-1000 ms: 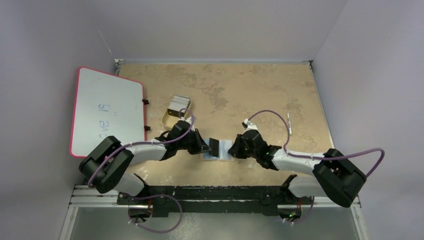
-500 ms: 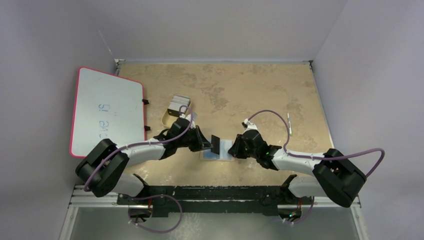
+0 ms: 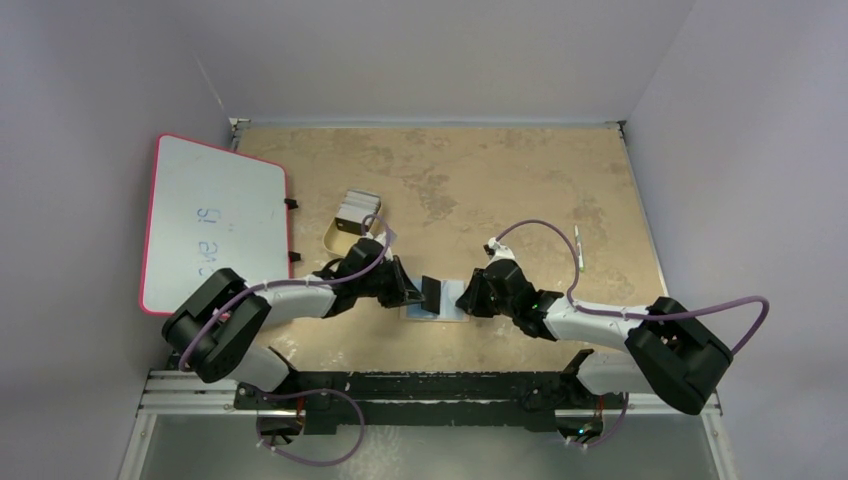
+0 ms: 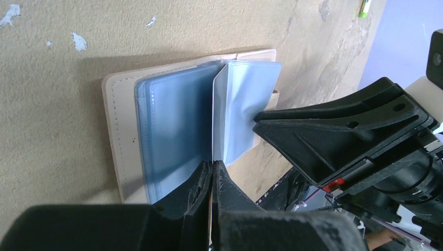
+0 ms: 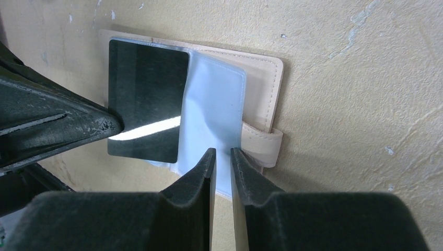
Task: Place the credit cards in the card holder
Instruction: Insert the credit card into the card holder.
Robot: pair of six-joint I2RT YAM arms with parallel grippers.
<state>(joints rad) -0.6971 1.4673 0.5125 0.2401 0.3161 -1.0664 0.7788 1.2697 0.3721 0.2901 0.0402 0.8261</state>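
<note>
Left gripper (image 4: 212,168) was clamped on the black card (image 5: 149,99), held on edge at the open card holder (image 5: 261,78) lying between the arms. Right gripper (image 5: 222,154) was narrowly open at its blue sleeve (image 5: 214,104). No card looked inserted yet; pale cards (image 3: 357,210) sat in the tray (image 3: 331,240).

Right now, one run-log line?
left jaws: shut on black card | right jaws: slightly open at card holder pocket | card edge-on over open holder

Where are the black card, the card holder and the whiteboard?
black card (image 5: 149,83): right wrist view, centre of its face.
card holder (image 5: 264,83): right wrist view, bare tan cover.
whiteboard (image 3: 215,215): top view, white surface.
</note>
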